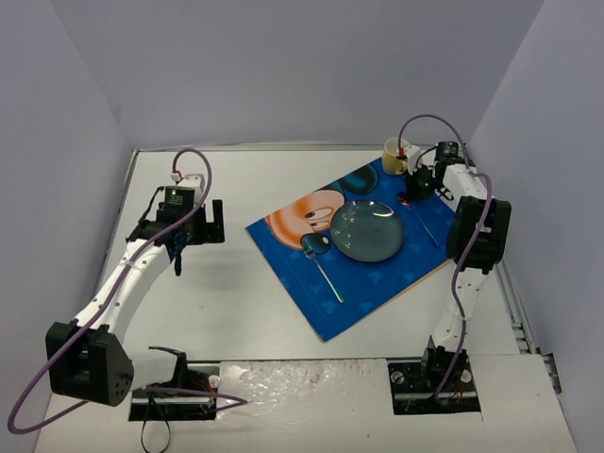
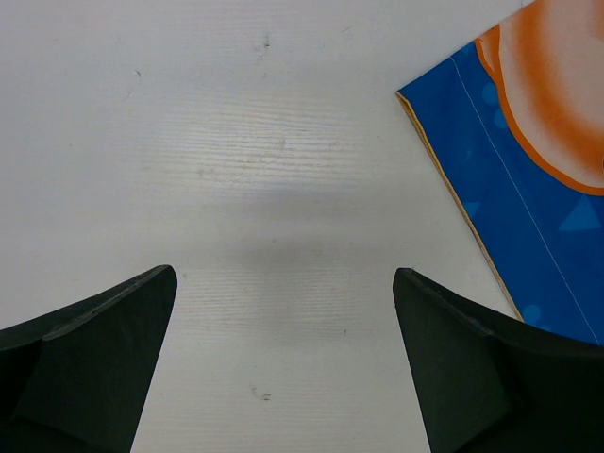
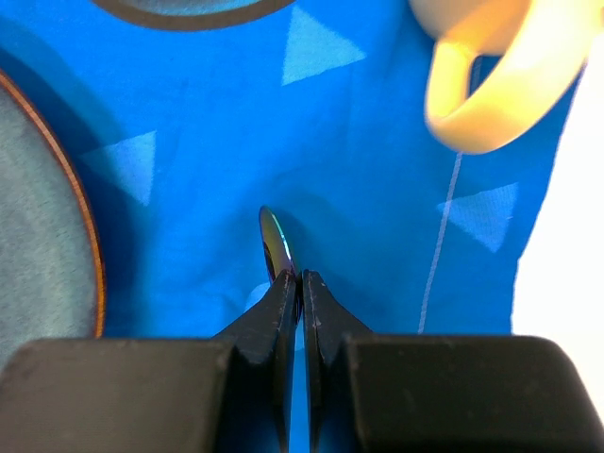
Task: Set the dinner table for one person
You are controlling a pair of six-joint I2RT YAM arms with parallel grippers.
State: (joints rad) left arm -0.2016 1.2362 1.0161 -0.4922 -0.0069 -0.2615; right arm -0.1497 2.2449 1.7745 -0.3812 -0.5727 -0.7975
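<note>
Blue placemat (image 1: 377, 274) covers the right half of the white tabletop (image 1: 245, 302). It carries the plate (image 1: 367, 230), a fork (image 1: 326, 269) to the plate's left and the yellow mug (image 1: 394, 156) at the far corner. My right jaws are pinched tight on a thin piece of cutlery (image 3: 275, 243) right of the plate, so I judge I am placing it. Next I should lay it flat, then let go. My left jaws gape wide over bare tabletop.

Bare table (image 1: 236, 311) is lying open under the spread left gripper (image 2: 283, 359). The right gripper (image 3: 300, 278), pinching a utensil (image 3: 275, 243), is sitting between plate (image 3: 38, 236) and mug (image 3: 462, 14) on the placemat (image 3: 359, 189), some mat showing each side.
</note>
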